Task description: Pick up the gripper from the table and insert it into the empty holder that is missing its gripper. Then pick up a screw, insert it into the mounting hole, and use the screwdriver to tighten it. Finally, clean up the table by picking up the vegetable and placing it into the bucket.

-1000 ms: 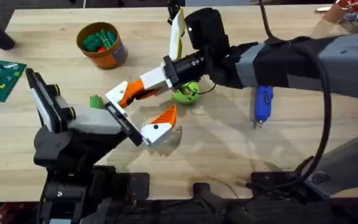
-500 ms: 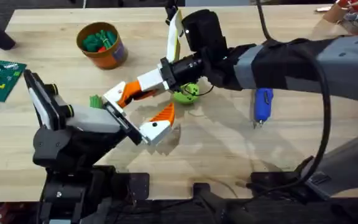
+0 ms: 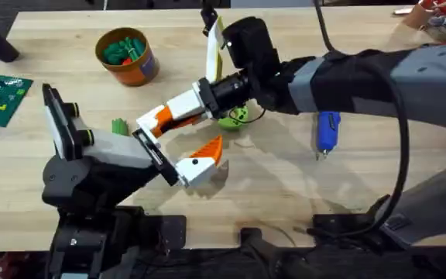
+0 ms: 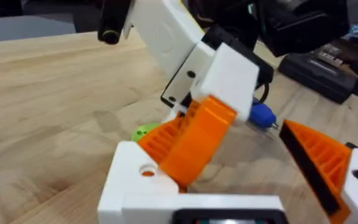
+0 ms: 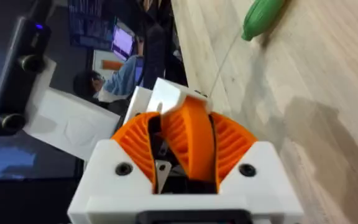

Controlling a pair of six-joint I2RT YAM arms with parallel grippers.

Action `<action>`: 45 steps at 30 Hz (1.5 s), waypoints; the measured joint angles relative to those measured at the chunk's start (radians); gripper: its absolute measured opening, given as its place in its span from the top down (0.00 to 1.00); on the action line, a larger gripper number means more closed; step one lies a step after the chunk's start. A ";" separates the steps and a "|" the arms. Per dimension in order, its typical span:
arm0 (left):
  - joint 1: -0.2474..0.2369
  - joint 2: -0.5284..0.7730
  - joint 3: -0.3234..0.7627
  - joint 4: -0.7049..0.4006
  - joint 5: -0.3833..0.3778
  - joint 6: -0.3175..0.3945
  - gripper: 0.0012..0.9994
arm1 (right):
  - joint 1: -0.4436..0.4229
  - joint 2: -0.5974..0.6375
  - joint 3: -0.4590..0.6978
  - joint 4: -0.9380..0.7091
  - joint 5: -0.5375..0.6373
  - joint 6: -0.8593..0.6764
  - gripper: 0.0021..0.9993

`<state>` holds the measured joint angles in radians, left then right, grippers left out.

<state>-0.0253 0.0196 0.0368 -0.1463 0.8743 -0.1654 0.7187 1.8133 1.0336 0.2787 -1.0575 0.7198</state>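
Since a second ago, the ribbed orange wedge-shaped gripper (image 3: pixel 159 118) is edging down and slightly right, pinched by the right gripper (image 5: pixel 185 146) at the left arm's white plastic holder (image 3: pixel 147 143), lining it up for insertion. Left fingers: open.

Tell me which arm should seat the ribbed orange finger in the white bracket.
Right. Its gripper clamps the wedge-shaped, ribbed orange finger, poised right at the white plastic bracket on the left arm's tip; the left arm is just the holder.
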 joint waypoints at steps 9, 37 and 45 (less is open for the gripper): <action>-0.019 -0.001 0.000 -0.005 0.117 0.013 0.02 | 0.015 0.017 0.000 -0.010 -0.100 -0.021 0.37; -0.055 -0.002 -0.008 -0.006 0.260 0.042 0.02 | -0.211 0.017 -0.002 -0.330 -0.260 -0.145 0.00; -0.055 -0.002 -0.009 -0.002 0.257 0.109 0.02 | -0.301 -0.116 -0.004 -0.783 -0.214 -0.451 0.01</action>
<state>-0.0807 0.0176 0.0278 -0.1487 1.1314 -0.0567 0.4175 1.6969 1.0298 -0.5043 -1.2714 0.2689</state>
